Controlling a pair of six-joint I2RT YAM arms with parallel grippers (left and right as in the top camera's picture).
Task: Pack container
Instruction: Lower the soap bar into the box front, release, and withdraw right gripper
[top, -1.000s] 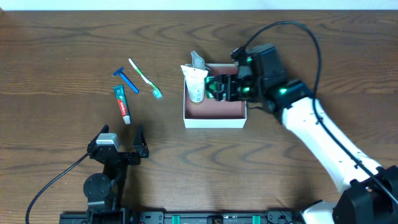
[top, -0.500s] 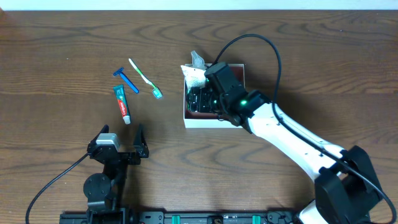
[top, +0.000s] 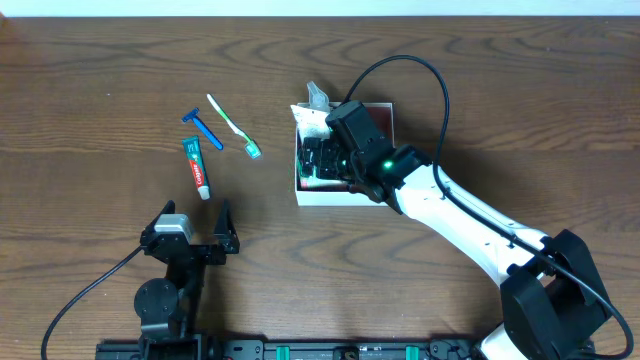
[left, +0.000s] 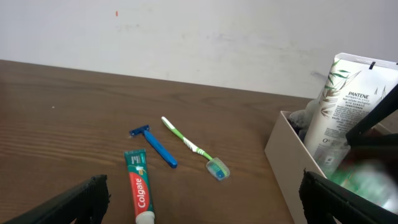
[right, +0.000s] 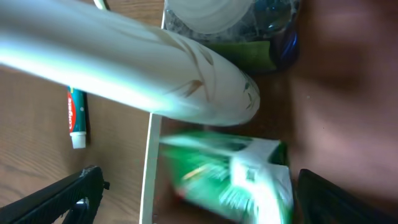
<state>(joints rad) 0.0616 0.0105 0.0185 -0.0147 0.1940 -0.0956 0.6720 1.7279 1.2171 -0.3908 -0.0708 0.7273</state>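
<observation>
A brown wooden table is seen from above. The white right arm is stretched from the near right over the container, which is set near the middle of the table. The right gripper is held inside the box with its fingers spread wide. The left gripper is parked at the near left, spread wide too. A white Pantene tube is leaned on the box's left wall. A blurred green packet is seen inside. Left of the box are laid a Colgate toothpaste, a green toothbrush and a blue razor.
</observation>
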